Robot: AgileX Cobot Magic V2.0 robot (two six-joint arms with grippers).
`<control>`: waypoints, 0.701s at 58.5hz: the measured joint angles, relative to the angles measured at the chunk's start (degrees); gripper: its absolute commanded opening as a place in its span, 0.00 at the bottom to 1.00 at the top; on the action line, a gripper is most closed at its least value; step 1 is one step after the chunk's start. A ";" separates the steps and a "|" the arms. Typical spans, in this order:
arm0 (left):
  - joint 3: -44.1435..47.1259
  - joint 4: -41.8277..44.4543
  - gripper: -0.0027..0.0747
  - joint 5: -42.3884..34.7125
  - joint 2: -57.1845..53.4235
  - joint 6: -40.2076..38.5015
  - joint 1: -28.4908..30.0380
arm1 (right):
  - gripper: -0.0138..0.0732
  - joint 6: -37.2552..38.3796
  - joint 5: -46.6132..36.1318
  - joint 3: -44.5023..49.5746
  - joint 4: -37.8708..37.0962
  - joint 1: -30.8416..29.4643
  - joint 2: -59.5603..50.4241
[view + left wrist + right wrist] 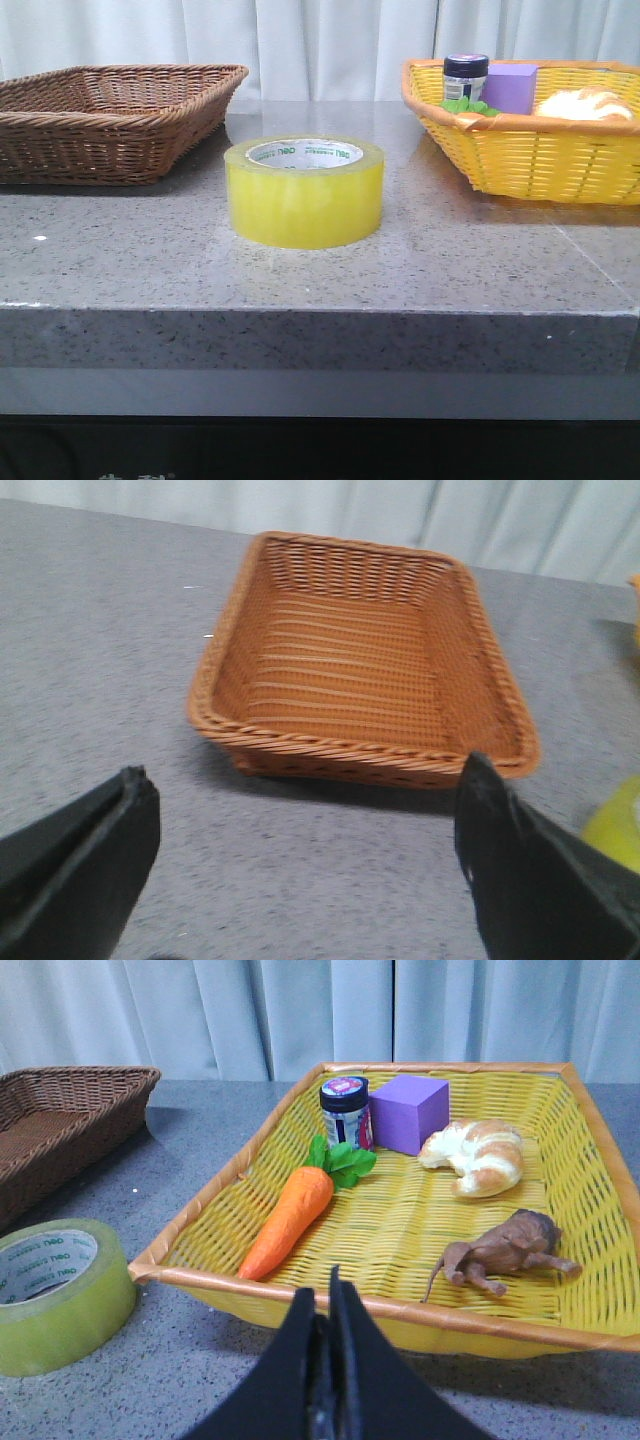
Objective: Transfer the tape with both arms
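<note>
The tape is a wide translucent yellow roll with a white core printed in green. It lies flat on the grey stone table, midway between the two baskets. It also shows in the right wrist view and as a yellow sliver in the left wrist view. My left gripper is open and empty, over bare table in front of the brown basket. My right gripper is shut and empty, just before the yellow basket's near rim. Neither arm shows in the front view.
An empty brown wicker basket stands at the back left. A yellow wicker basket at the back right holds a carrot, a dark jar, a purple block, a croissant and a brown toy animal. White curtains hang behind.
</note>
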 measured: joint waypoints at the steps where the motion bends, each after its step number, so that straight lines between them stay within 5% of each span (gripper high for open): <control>1: -0.37 0.00 0.79 0.14 0.39 0.00 -0.59 | 0.08 0.00 0.11 0.00 0.00 0.00 0.00; 25: -13.18 0.00 0.76 5.60 23.76 -0.42 -20.73 | 0.08 0.00 0.95 0.00 0.00 0.00 0.00; 41: -27.19 7.98 0.76 13.40 42.40 -12.93 -34.68 | 0.08 0.00 0.95 0.00 0.00 0.00 0.00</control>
